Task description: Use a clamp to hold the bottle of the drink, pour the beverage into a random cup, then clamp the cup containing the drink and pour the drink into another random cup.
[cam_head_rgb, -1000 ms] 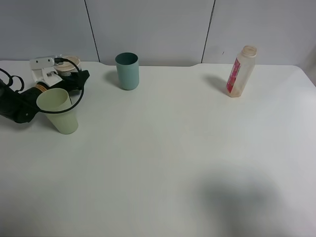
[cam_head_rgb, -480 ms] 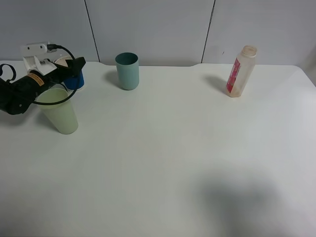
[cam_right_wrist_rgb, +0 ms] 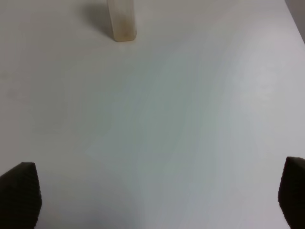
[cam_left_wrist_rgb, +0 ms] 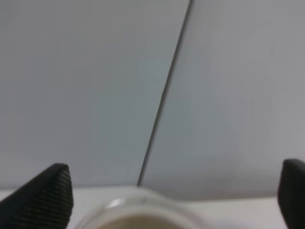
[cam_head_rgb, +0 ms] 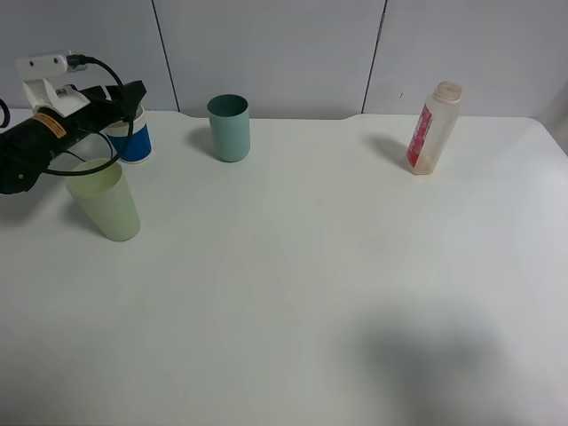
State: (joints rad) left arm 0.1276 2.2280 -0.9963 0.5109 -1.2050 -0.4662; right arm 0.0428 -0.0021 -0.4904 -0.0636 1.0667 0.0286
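My left gripper [cam_head_rgb: 129, 108] is part open above the short cup [cam_head_rgb: 133, 140] with the blue ribbed band and white rim, at the far left near the back wall. In the left wrist view the cup's rim [cam_left_wrist_rgb: 143, 205] sits between my two dark fingertips [cam_left_wrist_rgb: 43, 193], with the beige beverage [cam_left_wrist_rgb: 138, 223] just showing inside. The teal tumbler [cam_head_rgb: 229, 129] stands upright to the cup's right. The bottle [cam_head_rgb: 433, 129] stands upright at the back right, and its base [cam_right_wrist_rgb: 121, 21] shows in the right wrist view. My right gripper [cam_right_wrist_rgb: 157, 195] is open above bare table, well short of the bottle.
A pale green tumbler [cam_head_rgb: 106, 200] stands in front of the left arm, close under its black cable. The white table [cam_head_rgb: 311, 284] has a notched back edge against the grey wall panels. A soft shadow lies on the table at front right.
The left arm has risen and swung up over the pale green tumbler, leaving the blue-banded cup in plain sight. The bottle, the teal tumbler and the green tumbler have not moved.
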